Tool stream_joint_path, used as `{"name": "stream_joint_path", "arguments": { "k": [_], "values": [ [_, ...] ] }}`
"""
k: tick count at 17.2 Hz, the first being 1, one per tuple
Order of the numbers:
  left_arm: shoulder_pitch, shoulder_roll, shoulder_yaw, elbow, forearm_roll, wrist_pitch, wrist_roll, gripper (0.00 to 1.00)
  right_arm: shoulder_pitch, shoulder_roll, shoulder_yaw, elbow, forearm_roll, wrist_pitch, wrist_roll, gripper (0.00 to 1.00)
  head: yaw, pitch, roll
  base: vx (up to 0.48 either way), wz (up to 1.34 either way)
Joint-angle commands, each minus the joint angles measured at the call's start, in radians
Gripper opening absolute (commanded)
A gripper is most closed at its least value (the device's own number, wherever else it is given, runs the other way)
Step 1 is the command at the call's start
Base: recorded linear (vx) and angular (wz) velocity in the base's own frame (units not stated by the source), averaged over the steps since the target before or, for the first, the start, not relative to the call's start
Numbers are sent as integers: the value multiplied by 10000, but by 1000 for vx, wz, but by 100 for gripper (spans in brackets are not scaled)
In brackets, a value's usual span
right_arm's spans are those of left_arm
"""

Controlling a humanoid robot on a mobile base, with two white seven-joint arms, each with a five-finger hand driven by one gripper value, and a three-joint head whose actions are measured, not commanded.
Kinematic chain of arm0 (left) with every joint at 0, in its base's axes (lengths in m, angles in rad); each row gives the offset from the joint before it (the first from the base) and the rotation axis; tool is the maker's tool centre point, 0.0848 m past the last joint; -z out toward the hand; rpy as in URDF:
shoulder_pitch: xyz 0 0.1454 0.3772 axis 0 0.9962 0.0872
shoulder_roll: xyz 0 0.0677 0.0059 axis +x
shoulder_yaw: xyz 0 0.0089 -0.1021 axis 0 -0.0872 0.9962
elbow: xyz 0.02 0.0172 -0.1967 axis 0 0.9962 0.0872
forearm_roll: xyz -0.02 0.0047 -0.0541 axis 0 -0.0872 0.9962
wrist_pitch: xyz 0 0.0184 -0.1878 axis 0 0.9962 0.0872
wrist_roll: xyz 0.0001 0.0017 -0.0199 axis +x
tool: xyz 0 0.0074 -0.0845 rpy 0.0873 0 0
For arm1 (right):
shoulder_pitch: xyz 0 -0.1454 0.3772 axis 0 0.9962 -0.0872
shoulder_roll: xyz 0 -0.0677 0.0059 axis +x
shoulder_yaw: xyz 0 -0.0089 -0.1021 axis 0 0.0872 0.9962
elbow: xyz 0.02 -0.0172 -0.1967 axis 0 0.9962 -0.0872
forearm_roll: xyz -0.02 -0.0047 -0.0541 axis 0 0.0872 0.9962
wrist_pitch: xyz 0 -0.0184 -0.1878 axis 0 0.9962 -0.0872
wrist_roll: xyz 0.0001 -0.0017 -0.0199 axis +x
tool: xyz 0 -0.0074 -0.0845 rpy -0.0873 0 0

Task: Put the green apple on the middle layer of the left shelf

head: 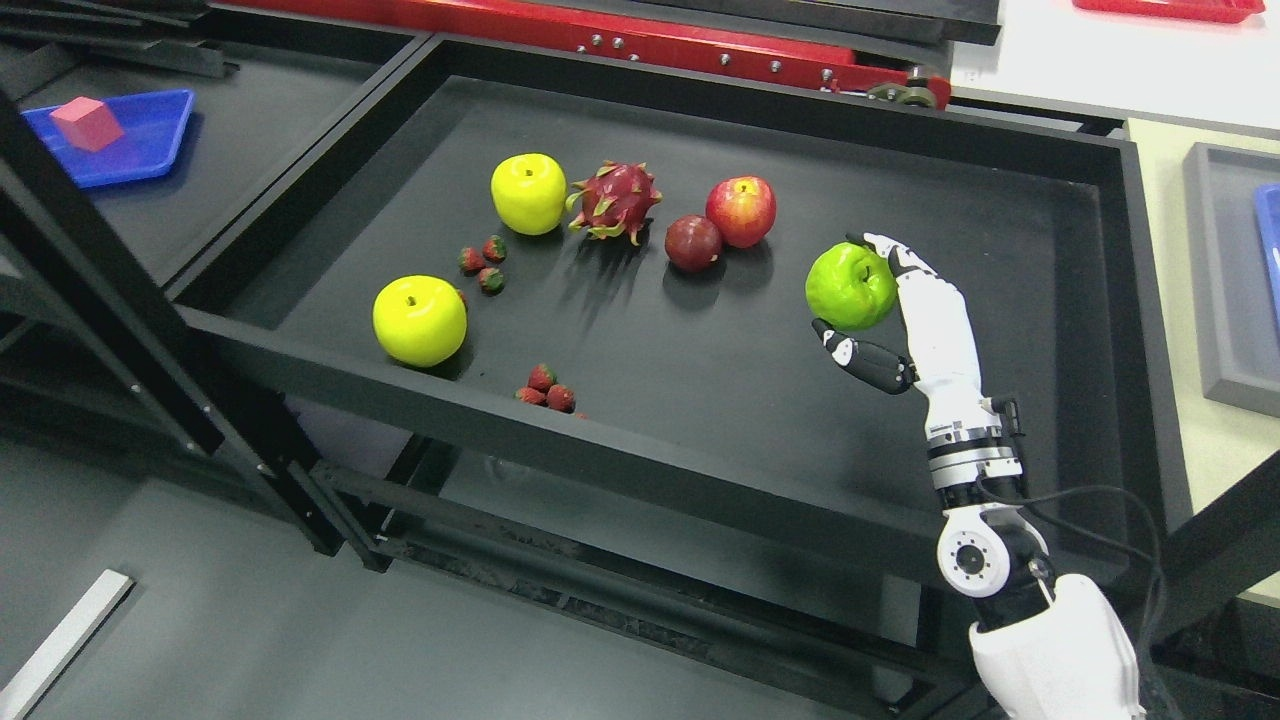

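- My right hand grips the green apple between fingertips and thumb only; it could slip.
- Swinging toward nine o'clock, I might knock the red apple.

We saw two yellow apples on the black tray: one toward the back, just beside a dragon fruit, the other near the front rim. A red apple sat right of the dragon fruit, touching a dark plum. Small strawberries lay between the yellow apples, and more by the front rim. Far left, a blue tray held a pink block.
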Motion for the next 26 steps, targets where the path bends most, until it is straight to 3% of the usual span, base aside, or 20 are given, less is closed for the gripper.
{"name": "stream_joint_path", "arguments": {
  "k": [1,3,7,13,22,26],
  "values": [
    [4,175,0,2,0,4,-2,100,49,21,2,-55,3,-20,20,2,0,0,0,207,-532],
    [4,175,0,2,0,4,-2,100,-27,-9,231,-55,4,-233,203,2,0,0,0,193,-87],
    [4,175,0,2,0,4,-2,100,-1174,37,1411,174,95,-327,2150,3,0,0,0,167,175],
    [4,175,0,2,0,4,-2,100,-2634,481,2500,1539,142,-342,2474,3,0,0,0,191,149],
    [4,175,0,17,0,4,-2,100,-1716,497,3345,1479,65,-847,3012,3,0,0,0,163,-98],
    [4,175,0,2,0,4,-2,100,-1975,634,4004,1540,233,-910,3791,3,0,-1,0,89,-111]
  ]
}}
